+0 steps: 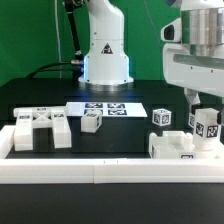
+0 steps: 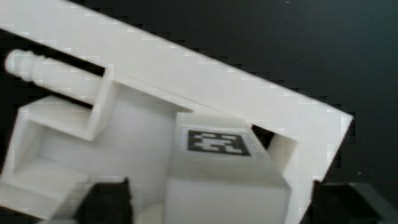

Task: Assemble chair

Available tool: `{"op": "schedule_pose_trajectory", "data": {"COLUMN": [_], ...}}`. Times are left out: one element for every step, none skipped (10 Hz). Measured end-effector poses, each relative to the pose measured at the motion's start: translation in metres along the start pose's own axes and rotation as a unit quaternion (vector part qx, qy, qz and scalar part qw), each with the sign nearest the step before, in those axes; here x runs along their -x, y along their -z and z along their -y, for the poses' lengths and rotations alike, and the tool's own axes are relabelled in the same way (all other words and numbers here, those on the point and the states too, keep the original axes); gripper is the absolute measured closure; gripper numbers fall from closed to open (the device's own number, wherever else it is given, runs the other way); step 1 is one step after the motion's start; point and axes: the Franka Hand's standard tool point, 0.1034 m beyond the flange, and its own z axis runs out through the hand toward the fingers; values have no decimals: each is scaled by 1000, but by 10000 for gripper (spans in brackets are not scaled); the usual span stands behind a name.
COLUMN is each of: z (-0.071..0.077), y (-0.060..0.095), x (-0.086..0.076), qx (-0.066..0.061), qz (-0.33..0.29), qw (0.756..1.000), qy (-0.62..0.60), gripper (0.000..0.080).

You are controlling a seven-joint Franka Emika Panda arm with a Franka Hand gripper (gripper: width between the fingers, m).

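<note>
The gripper (image 1: 203, 110) hangs low at the exterior view's right, over a cluster of tagged white chair pieces (image 1: 185, 147) just beside the border rail (image 1: 110, 172). On the wrist view I see its dark fingers (image 2: 111, 205) on either side of one chunky piece, tag facing the camera and a ribbed peg jutting from the block beside it. Pressing it or only straddling it? Only straddling it: the fingers are opening. The chair back (image 1: 40, 130) sits well apart at the exterior view's left, with the marker board (image 1: 105, 108) lying flat behind.
</note>
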Motion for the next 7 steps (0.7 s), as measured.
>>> {"op": "schedule_pose_trajectory", "data": {"z": [-1, -1, -1, -1, -1, -2, -2], "y": [0, 0, 0, 0, 0, -1, -1], "x": [2, 3, 4, 2, 1, 1, 3], "qx": [8, 9, 9, 6, 5, 6, 6], "qz": [4, 5, 6, 5, 4, 5, 5], "qw": [999, 995, 987, 973, 957, 941, 935], "qy": [46, 104, 159, 231, 290, 337, 356], "gripper": [186, 186, 157, 152, 152, 151, 151]}}
